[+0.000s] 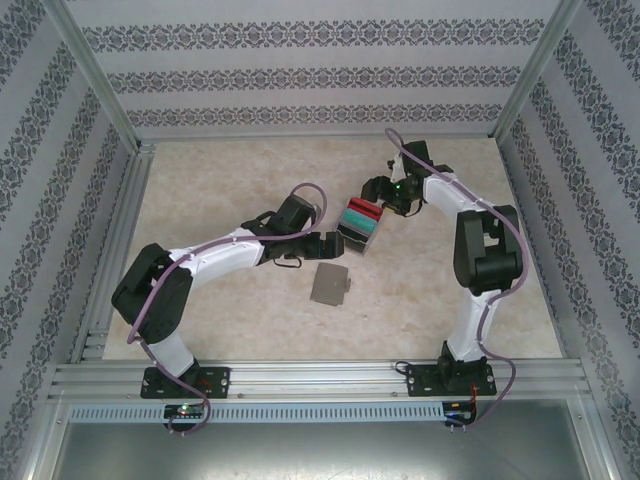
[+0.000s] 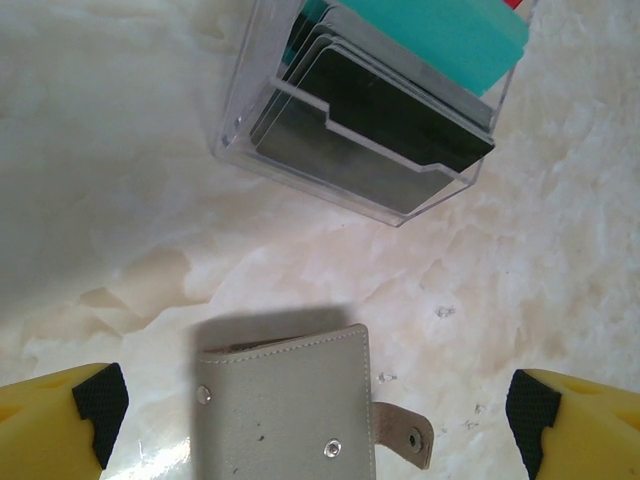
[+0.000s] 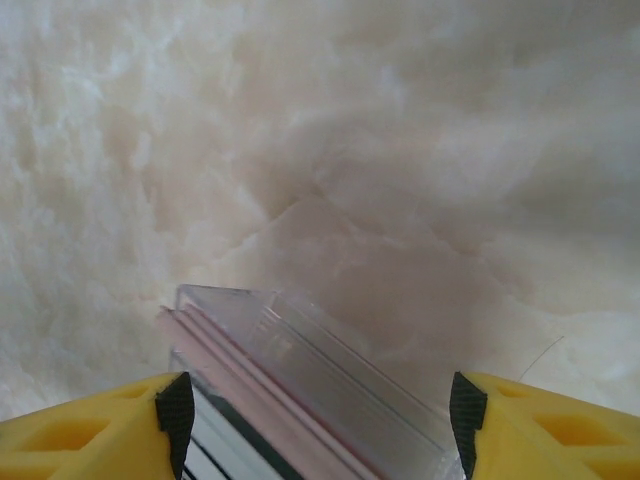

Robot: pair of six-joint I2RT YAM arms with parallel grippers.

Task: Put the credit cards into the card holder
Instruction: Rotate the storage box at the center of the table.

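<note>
Nearest, just below centre in the top view, the card holder (image 1: 328, 285) lies folded flat on the bench (image 1: 200, 190). Just above it the left claw (image 1: 333, 245) is released, its jaws wide and gripping nothing. Further up, right of centre, the credit cards (image 1: 362, 215) stand in a clear box (image 1: 352, 240). The right claw (image 1: 385, 195) straddles the box's far end, also released.

The picture's bottom edge cuts off the card holder (image 2: 285, 410) between the fingers of the left gripper (image 2: 312, 405). Ahead, the credit cards (image 2: 400, 110) run past the top; we cannot count them.
</note>
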